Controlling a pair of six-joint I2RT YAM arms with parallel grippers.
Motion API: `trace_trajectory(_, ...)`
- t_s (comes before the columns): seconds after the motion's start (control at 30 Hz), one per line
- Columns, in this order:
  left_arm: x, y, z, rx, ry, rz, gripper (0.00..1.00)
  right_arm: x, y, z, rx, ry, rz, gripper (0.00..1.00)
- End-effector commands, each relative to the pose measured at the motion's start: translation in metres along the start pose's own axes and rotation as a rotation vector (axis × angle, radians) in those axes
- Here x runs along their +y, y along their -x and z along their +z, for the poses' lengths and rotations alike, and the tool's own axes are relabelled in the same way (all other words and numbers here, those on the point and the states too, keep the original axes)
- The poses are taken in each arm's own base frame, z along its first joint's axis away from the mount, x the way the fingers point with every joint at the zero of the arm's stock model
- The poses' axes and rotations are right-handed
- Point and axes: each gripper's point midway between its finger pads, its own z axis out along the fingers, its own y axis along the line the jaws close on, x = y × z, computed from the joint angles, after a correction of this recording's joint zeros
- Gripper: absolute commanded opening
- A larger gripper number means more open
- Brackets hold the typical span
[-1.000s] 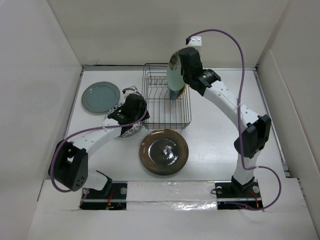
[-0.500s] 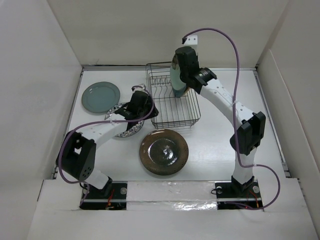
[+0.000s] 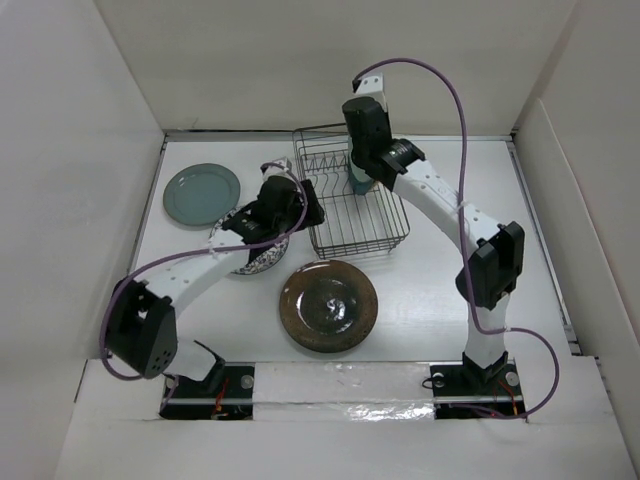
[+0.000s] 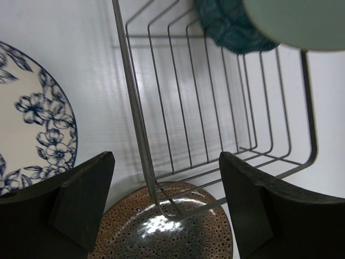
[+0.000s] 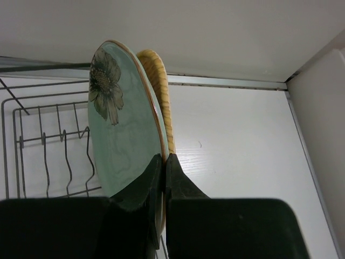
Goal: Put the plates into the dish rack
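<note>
The dish rack, a black wire basket with upright dividers, sits askew. Just off its near edge lies the large, glossy brown plate. Well to the rack's left rests the grey-green plate. The white plate with blue flowers lies by the rack's near-left corner, partly under the left arm. Over the rack's far end, the right gripper pinches the rim of the upright pale mint plate. The orange-tan plate stands close behind it, and the dark teal plate is alongside. The left gripper is spread wide above the rack's near-left rail, holding nothing.
</note>
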Motion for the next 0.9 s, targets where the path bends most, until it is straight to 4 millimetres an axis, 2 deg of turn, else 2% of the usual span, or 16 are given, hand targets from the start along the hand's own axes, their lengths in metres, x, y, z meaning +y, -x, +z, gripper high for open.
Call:
trace_trajectory(0.0,-0.006,0.060,-0.041,-0.178,-0.023,-0.013,0.77,-0.005,0.060,-0.012,-0.169,-0.056,0.101,0.00)
trace_trajectory(0.1,-0.005,0.077,-0.066,-0.244,-0.035,-0.011,0.77,0.002,0.057,-0.009,-0.175,-0.061,0.061,0.00)
trace_trajectory(0.13,-0.009,0.085,-0.081,-0.275,-0.059,0.004,0.76,0.005,0.052,-0.005,-0.169,-0.063,0.044,0.00)
trace_trajectory(0.2,-0.012,0.092,-0.096,-0.309,-0.084,0.026,0.75,0.008,0.045,0.000,-0.166,-0.080,0.024,0.00)
trace_trajectory(0.23,-0.015,0.099,-0.114,-0.347,-0.117,0.045,0.74,0.011,0.040,0.004,-0.160,-0.084,0.008,0.00)
trace_trajectory(0.3,-0.017,0.102,-0.128,-0.383,-0.155,0.064,0.74,0.015,0.035,0.007,-0.155,-0.085,-0.004,0.00)
trace_trajectory(0.33,-0.020,0.107,-0.142,-0.414,-0.181,0.070,0.74,0.016,0.034,0.009,-0.153,-0.089,-0.012,0.00)
trace_trajectory(0.37,-0.020,0.108,-0.147,-0.424,-0.185,0.093,0.74,0.024,0.028,0.010,-0.143,-0.083,-0.031,0.00)
trace_trajectory(0.43,-0.014,0.111,-0.155,-0.444,-0.175,0.106,0.75,0.029,0.025,0.010,-0.140,-0.092,-0.052,0.00)
trace_trajectory(0.57,-0.003,0.108,-0.163,-0.477,-0.153,0.116,0.75,0.045,0.011,0.010,-0.128,-0.086,-0.082,0.00)
trace_trajectory(0.63,0.008,0.101,-0.159,-0.482,-0.125,0.112,0.74,0.045,0.000,0.014,-0.106,-0.121,-0.098,0.00)
trace_trajectory(0.67,0.011,0.098,-0.157,-0.475,-0.111,0.110,0.74,0.040,0.001,0.013,-0.100,-0.154,-0.094,0.00)
trace_trajectory(0.77,0.008,0.096,-0.153,-0.452,-0.118,0.108,0.74,0.029,0.018,0.003,-0.120,-0.163,-0.024,0.00)
trace_trajectory(0.87,-0.003,0.089,-0.151,-0.414,-0.179,0.113,0.73,0.009,0.040,-0.007,-0.139,-0.222,-0.009,0.00)
